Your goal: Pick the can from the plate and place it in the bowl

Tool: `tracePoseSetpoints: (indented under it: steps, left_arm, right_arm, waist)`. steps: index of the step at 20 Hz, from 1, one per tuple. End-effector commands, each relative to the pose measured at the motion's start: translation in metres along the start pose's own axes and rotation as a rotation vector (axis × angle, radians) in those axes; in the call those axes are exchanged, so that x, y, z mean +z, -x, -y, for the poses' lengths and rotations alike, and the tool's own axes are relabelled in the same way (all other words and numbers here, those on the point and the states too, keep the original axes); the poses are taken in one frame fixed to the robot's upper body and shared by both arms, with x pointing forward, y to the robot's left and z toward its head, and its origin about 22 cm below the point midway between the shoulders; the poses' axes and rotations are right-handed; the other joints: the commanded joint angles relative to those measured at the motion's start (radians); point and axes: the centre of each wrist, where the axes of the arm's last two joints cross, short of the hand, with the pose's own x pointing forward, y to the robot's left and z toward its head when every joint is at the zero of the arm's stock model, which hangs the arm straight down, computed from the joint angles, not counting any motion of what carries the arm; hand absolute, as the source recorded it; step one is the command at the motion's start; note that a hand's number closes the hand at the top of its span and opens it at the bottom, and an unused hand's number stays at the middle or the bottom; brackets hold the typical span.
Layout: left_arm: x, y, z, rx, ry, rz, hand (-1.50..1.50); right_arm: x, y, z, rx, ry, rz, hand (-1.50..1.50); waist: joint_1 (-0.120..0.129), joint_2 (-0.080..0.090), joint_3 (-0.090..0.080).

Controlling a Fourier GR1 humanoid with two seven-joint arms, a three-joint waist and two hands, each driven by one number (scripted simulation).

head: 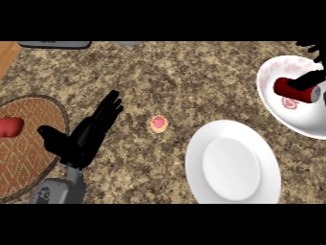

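The plain white round plate (232, 165) lies nearest, bare. The left hand (84, 134) rests open, fingers straight. Farther right, the right hand (319, 64) is open above the red cylindrical can (292, 89), lying sideways, long axis left-right, in the white floral-patterned bowl (292, 112). No label is readable.

**Layout around the empty white round plate**

On the speckled stone desk (193, 76), the empty white round plate (232, 162) lies toward the near right. Behind it and to its right sits the white patterned bowl (296, 117), with the red cylindrical can (292, 89) lying on its side inside. Left of the plate rests a small round pink-iced biscuit (158, 124). Far left of the plate lies a brown woven round mat (20, 153), carrying a red apple (8, 126).
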Motion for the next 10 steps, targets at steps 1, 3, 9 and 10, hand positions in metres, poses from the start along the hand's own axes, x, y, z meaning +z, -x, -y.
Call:
tracePoseSetpoints:
  steps: [1, 3, 9, 10]
  left_arm:
    - [-0.008, -0.002, 0.011, 0.002, -0.010, -0.002, 0.00]
    - [-0.006, -0.020, -0.002, -0.004, -0.011, 0.002, 0.00]
    - [0.005, 0.000, -0.009, 0.025, -0.047, -0.004, 0.00]
    - [0.006, 0.000, -0.003, 0.019, -0.044, -0.018, 0.00]
  right_arm:
    - [-0.007, 0.002, -0.014, -0.140, -0.011, 0.031, -1.50]
    - [-0.001, 0.023, -0.017, -0.246, 0.036, 0.045, -1.50]
    - [-0.005, 0.017, 0.005, -0.753, 0.301, 0.165, -1.50]
    - [-0.001, 0.021, -0.001, -0.787, 0.306, 0.194, -1.50]
  waist:
    - [-0.010, -0.003, 0.000]
    - [-0.009, -0.003, 0.001]
    - [-0.038, -0.015, 0.002]
    - [-0.047, -0.019, 0.001]
